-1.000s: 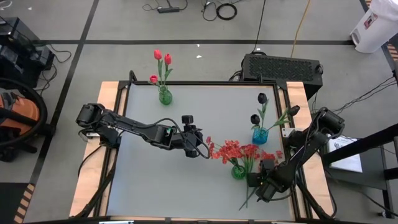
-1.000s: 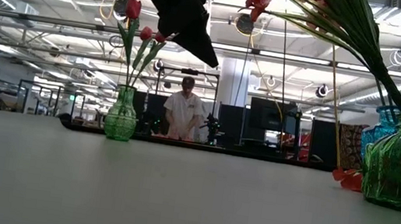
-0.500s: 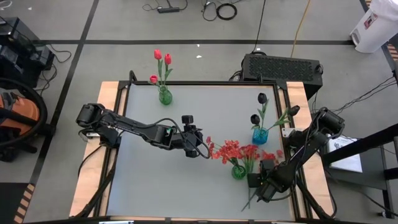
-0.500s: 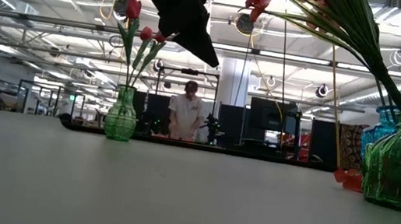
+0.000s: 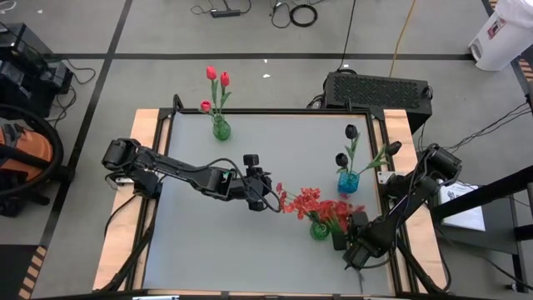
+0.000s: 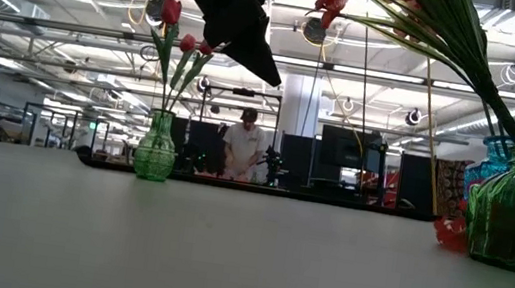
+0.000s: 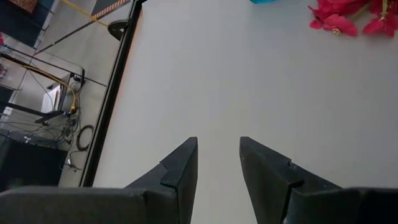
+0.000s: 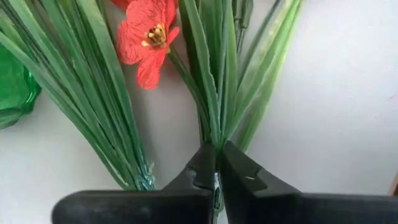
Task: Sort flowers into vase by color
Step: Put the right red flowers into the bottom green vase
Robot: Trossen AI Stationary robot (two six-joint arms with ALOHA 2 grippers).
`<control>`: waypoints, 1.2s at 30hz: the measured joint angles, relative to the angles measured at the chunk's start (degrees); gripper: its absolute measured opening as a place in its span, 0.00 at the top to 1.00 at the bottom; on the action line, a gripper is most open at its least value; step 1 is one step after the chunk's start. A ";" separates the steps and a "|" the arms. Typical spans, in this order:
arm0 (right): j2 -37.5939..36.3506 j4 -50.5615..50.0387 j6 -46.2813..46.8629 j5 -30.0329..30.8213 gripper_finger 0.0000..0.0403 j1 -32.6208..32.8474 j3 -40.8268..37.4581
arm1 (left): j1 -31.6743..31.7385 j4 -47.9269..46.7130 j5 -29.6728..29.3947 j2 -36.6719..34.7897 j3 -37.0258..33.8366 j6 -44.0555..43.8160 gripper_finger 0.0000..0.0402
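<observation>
A bunch of small red blossoms (image 5: 310, 200) stands in a green vase (image 5: 319, 230) at the near right. Beside it a second bunch of red blossoms (image 5: 343, 213) with long green leaves (image 8: 249, 68) has my right gripper (image 5: 346, 232) shut on its stem end. Red-pink tulips (image 5: 216, 79) stand in a green vase (image 5: 221, 130) at the far left. Black tulips (image 5: 346, 143) stand in a blue vase (image 5: 347, 180). My left gripper (image 5: 273, 202) hovers open over the table's middle with nothing between its fingers. My right gripper pinches the loose bunch between its two fingers where the green leaves and stems run together (image 8: 215, 140), near the stem end. The stems run away from the fingertips, and the fingers point down across the bunch. Whether the bunch is clear of the table, I cannot tell.
The green vase's wall (image 8: 11, 87) stands close beside the held bunch. The blue vase is just beyond, toward the far edge. Wooden boards (image 5: 146, 133) frame the grey table (image 5: 208, 242). A person (image 6: 242, 147) stands in the room behind.
My right gripper has shut on the loose bunch's stems and moved slightly toward the far edge. The green stem end that trailed toward the near edge still shows there, a little farther right, and the bunch's blossoms have shifted toward the green vase.
</observation>
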 joint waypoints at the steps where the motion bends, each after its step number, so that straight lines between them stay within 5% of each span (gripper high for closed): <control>1: 0.00 -0.14 0.00 0.04 0.99 0.06 0.00 | 0.00 0.00 0.00 0.00 0.00 0.00 0.68; 8: 0.02 -4.69 0.31 0.01 0.99 1.40 1.71 | -0.01 0.00 0.01 0.00 0.00 0.01 0.68; 23: 0.02 -37.34 1.38 5.37 1.00 3.12 19.20 | 0.00 0.04 0.02 0.00 -0.02 0.00 0.68; 36: 0.04 -39.76 -0.76 16.99 1.00 9.82 24.96 | -0.01 0.11 0.04 0.02 -0.02 0.00 0.68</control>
